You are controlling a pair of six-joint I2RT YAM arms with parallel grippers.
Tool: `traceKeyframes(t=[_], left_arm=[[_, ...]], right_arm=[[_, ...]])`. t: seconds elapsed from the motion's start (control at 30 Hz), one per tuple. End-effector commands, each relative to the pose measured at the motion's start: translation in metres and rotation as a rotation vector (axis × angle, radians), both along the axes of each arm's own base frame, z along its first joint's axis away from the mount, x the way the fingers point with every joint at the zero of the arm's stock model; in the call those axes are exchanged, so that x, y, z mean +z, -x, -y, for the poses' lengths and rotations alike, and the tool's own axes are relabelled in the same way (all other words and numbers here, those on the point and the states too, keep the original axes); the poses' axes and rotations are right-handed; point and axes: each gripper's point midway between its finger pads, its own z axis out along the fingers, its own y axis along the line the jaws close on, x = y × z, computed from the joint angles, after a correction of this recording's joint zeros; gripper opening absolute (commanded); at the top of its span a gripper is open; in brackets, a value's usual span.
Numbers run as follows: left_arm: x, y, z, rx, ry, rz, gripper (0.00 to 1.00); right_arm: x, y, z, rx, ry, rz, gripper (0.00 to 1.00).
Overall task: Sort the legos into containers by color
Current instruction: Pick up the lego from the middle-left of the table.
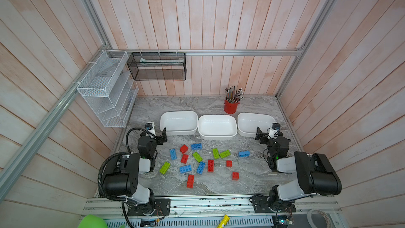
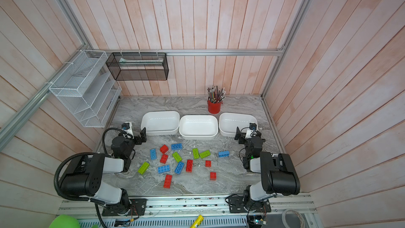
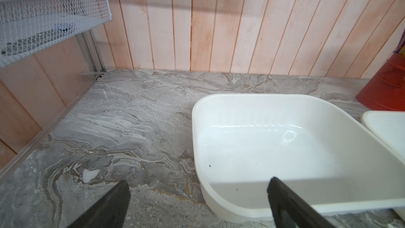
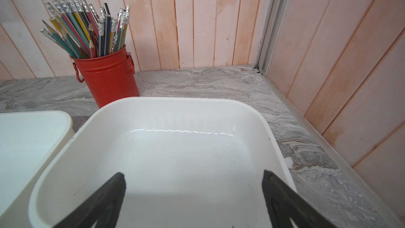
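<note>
Legos lie loose on the bench in both top views, between left claw and right claw; three white containers line up just beyond. Left wrist: jaws wide apart, gripping nothing, straddling the near corner of a container. Right wrist: jaws equally spread, unladen, over another container.

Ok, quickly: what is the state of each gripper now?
Left gripper: open, holding nothing.
Right gripper: open, holding nothing.

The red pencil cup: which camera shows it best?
The right wrist view: the red pencil cup stands close and sharp, pencils included. Both top views show it small; the left wrist view catches only its edge.
</note>
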Motion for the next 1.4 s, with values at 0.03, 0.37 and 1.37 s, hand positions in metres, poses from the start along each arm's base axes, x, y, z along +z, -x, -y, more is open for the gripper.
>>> traceKeyframes(t=[0.03, 0.37, 1.37], left_arm=[[0.011, -0.005, 0.001, -0.011, -0.012, 0.042, 1.00], [0.066, 0.002, -0.026, 0.162, 0.036, 0.059, 1.00], [-0.011, 0.124, 0.090, 0.090, 0.264, -1.003, 1.00]], right_arm=[[0.005, -0.005, -0.002, 0.011, 0.004, 0.014, 0.98], [0.059, -0.001, -0.009, 0.048, 0.001, 0.076, 0.98], [0.100, 0.081, -0.223, 0.875, -0.072, -0.560, 0.97]])
